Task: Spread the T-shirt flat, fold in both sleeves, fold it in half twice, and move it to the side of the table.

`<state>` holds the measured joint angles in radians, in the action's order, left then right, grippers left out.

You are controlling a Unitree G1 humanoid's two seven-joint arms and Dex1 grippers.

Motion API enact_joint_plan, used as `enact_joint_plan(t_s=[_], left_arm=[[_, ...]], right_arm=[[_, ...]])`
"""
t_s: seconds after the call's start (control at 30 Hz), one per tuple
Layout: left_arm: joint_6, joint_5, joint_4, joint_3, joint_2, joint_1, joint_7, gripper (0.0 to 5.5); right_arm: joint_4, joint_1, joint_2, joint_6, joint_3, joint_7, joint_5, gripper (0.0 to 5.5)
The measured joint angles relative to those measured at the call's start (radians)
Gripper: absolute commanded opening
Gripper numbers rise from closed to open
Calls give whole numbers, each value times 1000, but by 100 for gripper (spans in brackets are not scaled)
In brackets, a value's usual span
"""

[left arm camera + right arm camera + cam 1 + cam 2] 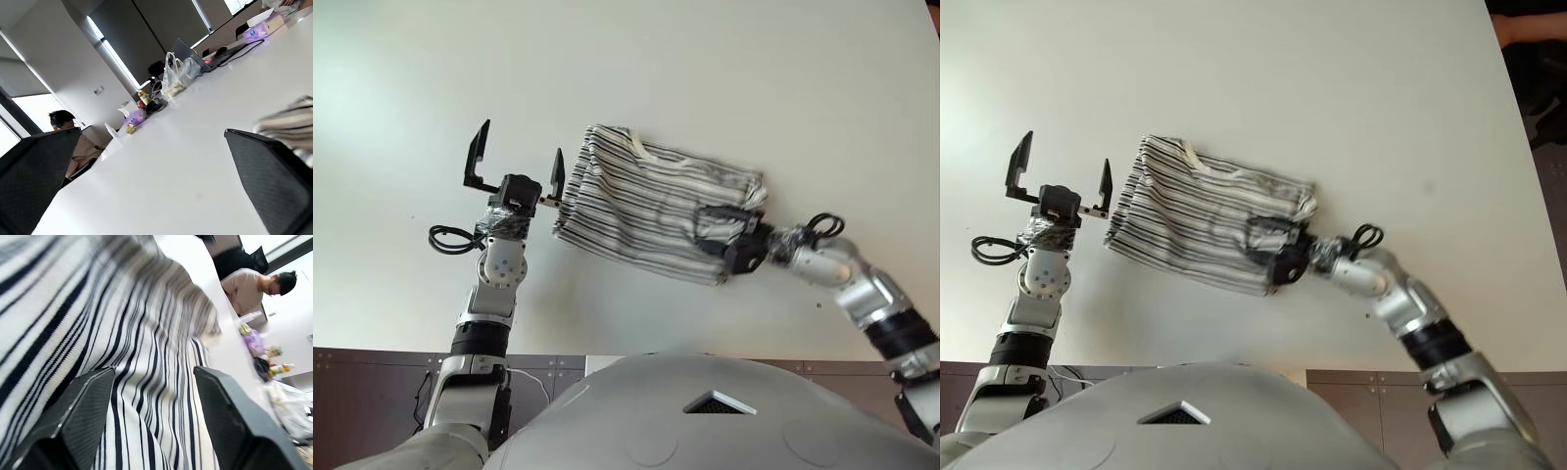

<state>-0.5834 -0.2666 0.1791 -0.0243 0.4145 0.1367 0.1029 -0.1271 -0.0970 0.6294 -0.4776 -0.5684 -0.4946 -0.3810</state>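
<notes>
The black-and-white striped T-shirt (646, 201) lies folded into a compact rectangle on the white table (724, 69), slightly skewed, with its collar at the far side. My left gripper (517, 164) stands open just left of the shirt, its inner finger (558, 172) right at the shirt's left edge, with nothing between the fingers. My right gripper (715, 230) rests on the shirt's near right corner. In the right wrist view its fingers (78, 416) are partly open over the striped cloth (146, 323). The left wrist view catches the shirt's edge (293, 122) beside one finger (274, 181).
Bare tabletop stretches far and to both sides of the shirt. The table's near edge (401, 349) runs close to my arms. At the far end stand a laptop (188, 51), plastic bags (173, 73), bottles (144, 100) and a tissue box (257, 33).
</notes>
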Motion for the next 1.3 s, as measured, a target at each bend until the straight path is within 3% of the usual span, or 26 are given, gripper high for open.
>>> enact_joint_plan(t_s=[0.07, 0.13, 0.27, 0.37, 0.47, 0.7, 0.9, 1.0, 1.07, 1.2, 1.3], left_arm=[[27, -15, -104, -24, -2, 19, 3, 548], [36, -20, -183, -29, -10, 59, -2, 548], [31, -24, -338, -5, -13, 157, -63, 548], [30, -63, -349, 31, -9, 178, -107, 548], [52, -63, -320, 8, -10, 160, -104, 548], [53, 50, -252, -148, -94, 42, 40, 548], [24, 46, -221, -163, -135, 11, 78, 548], [11, 46, -200, -150, -145, -5, 78, 548], [2, 45, -186, -133, -154, -12, 77, 548], [-5, 31, -164, -110, -166, -15, 77, 548], [-8, 2, -142, -82, -168, -14, 65, 548]], right_arm=[[-89, -35, -107, 96, -49, -16, -21, 298], [-177, -12, -147, 179, -5, -10, -19, 298], [-391, -1, -124, 308, 163, -51, 104, 298], [-399, 32, -102, 327, 206, -91, 172, 298], [-180, 187, -155, 304, 159, -81, 98, 298], [505, 581, -488, 229, -57, 66, -115, 298], [1020, 764, -637, 141, -94, 232, -147, 298], [1194, 839, -688, 135, -50, 297, -124, 298], [1287, 861, -692, 156, 48, 311, -45, 298], [1335, 859, -605, 196, 249, 366, 105, 298], [1288, 808, -576, 193, 306, 395, 140, 298]])
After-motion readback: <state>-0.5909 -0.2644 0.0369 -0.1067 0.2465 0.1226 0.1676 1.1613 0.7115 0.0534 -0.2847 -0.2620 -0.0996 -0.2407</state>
